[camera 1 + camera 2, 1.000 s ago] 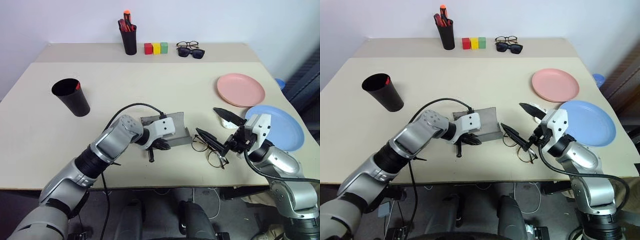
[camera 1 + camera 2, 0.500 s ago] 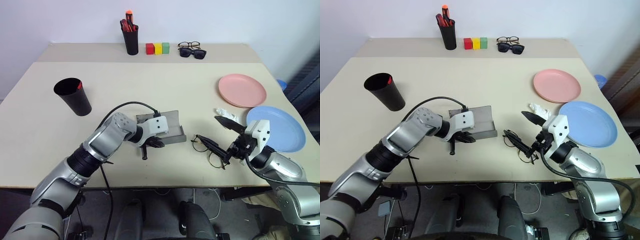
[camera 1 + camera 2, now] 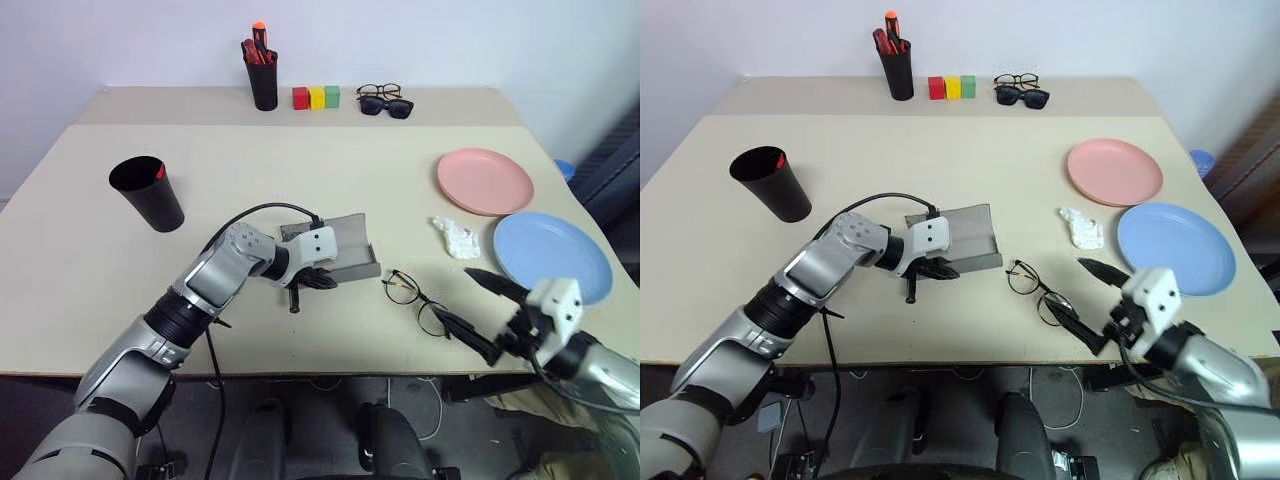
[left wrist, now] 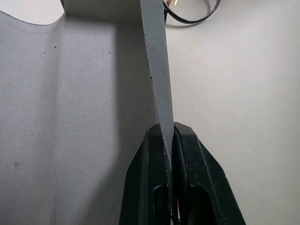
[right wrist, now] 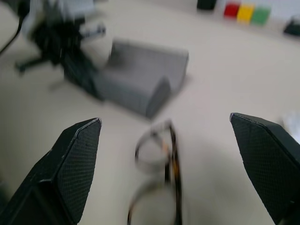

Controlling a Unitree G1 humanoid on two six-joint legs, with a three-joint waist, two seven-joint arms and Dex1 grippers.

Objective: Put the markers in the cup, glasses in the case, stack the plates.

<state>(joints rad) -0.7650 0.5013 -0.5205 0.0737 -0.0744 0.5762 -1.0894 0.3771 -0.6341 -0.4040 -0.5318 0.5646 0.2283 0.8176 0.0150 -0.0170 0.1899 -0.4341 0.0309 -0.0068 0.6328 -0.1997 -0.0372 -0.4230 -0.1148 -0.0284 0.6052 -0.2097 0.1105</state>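
Thin black wire-rimmed glasses (image 3: pixel 418 303) flat, long axis diagonal. Left gripper (image 3: pixel 312 281) pinching open grey hard-shell case (image 3: pixel 335 253) wall. Right gripper (image 3: pixel 480 315) spread wide, empty.

the table (image 3: pixel 300 170) is pale cream. the cup (image 3: pixel 148 193) on the left is black with a bit of red inside. the open case (image 3: pixel 337 250) is grey. the glasses (image 3: pixel 418 301) have thin dark rims. on the right, one plate (image 3: pixel 483 180) is pink and the nearer plate (image 3: pixel 553 256) is light blue. far away sit red, yellow and green blocks (image 3: pixel 314 97).
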